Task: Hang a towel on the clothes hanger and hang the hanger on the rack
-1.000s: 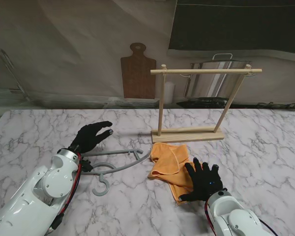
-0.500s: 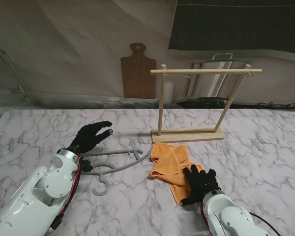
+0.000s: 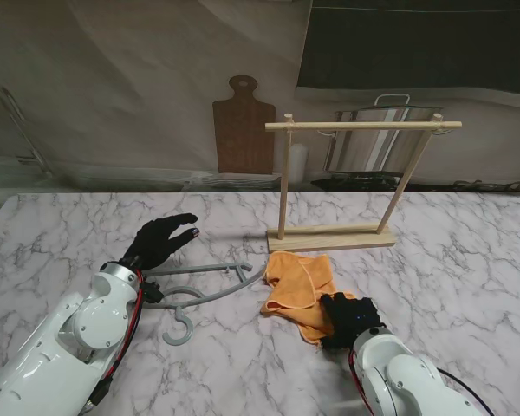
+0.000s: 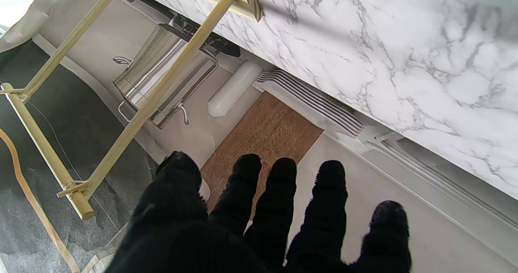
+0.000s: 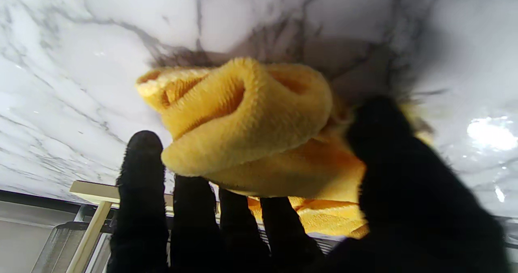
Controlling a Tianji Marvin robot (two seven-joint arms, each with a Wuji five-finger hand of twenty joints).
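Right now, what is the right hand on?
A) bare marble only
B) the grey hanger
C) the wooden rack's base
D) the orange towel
D. In the stand's view the right hand sits on the near corner of the orange towel, and the right wrist view shows the cloth bunched between its fingers; the grey hanger lies apart, to the left.
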